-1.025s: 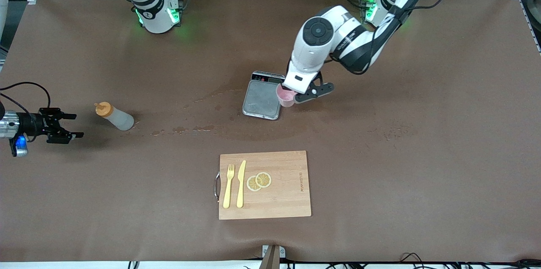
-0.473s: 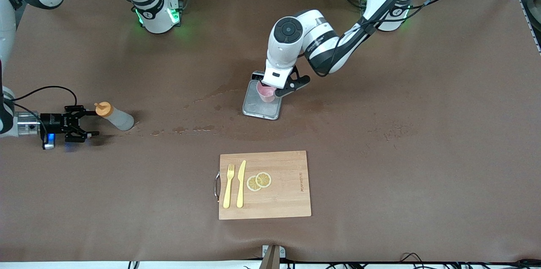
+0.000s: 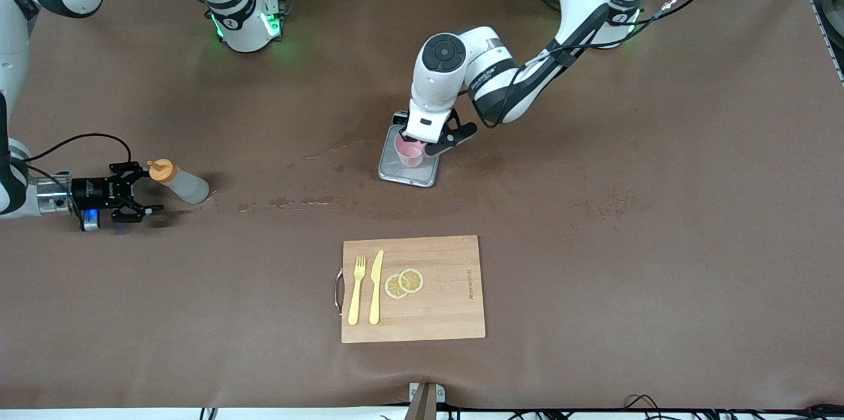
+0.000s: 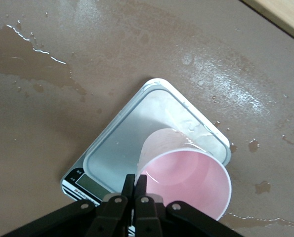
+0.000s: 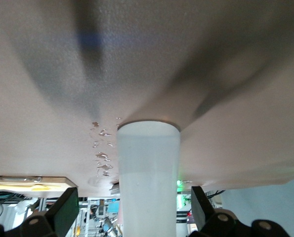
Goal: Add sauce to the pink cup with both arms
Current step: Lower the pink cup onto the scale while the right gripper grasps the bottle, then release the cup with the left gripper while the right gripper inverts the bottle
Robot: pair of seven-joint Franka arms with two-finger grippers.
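Front view: left hand [image 3: 422, 146] pinches cup [image 3: 409, 153] rim over the scale [image 3: 407, 166] mid-tabletop; right hand [image 3: 140, 192], open, comes up to the upright sauce [image 3: 179, 184] near the right arm's edge; no sauce added yet.

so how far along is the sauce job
Early on. In hand: the left gripper is shut on the rim of the pink cup, holding it over the scale. The right gripper is open and coming up to the white body of the sauce bottle, which stands on the table, not yet gripped. Left: grasp the bottle, lift it and squeeze sauce into the cup.
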